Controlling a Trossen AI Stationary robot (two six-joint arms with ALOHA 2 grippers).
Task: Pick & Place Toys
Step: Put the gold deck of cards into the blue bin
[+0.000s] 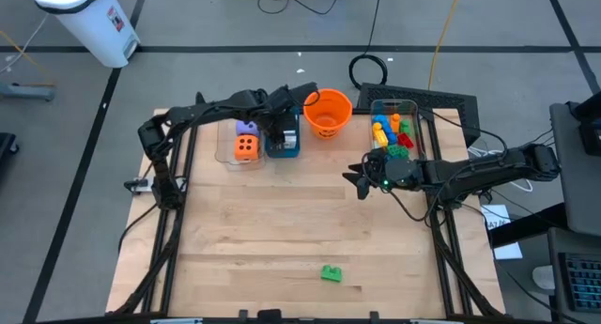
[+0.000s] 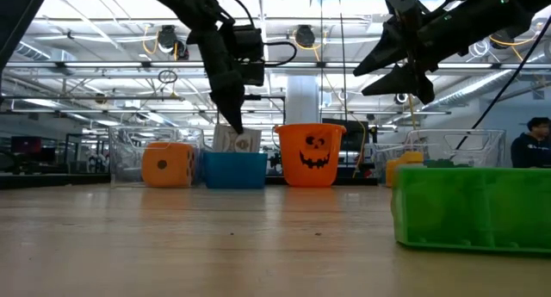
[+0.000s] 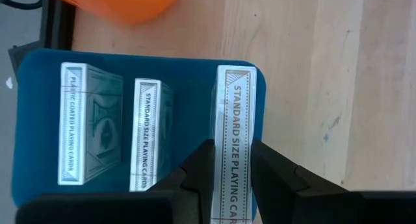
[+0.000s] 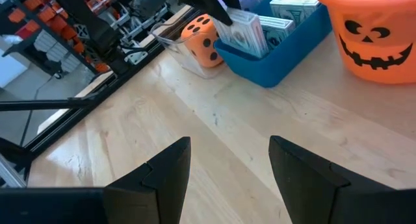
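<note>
My left gripper (image 1: 282, 129) hangs over the teal box (image 3: 39, 120) at the table's far side, shut on a white card pack (image 3: 234, 113). Two more card packs (image 3: 88, 123) (image 3: 149, 133) stand on edge inside the box. An orange die (image 2: 168, 165) and a purple die (image 1: 246, 129) sit in the clear bin left of it. Coloured bricks (image 1: 392, 131) fill the clear bin at the far right. A green brick (image 1: 331, 273) lies near the table's front edge. My right gripper (image 4: 227, 178) hovers open above the table's right middle, holding nothing. My left gripper pinches the card pack's two broad faces (image 3: 233, 165) between its fingers (image 3: 195, 175). They come from above, slanting down, and lie across the pack's narrow printed edge. The pack (image 2: 237, 140) stands on edge with its lower part inside the teal box, against one end wall.
An orange pumpkin bucket (image 1: 328, 113) stands right of the teal box, close to my left gripper. Bare wooden tabletop (image 1: 282, 230) spreads across the middle and near side. Black frame rails (image 1: 178, 221) run along both sides of the table.
</note>
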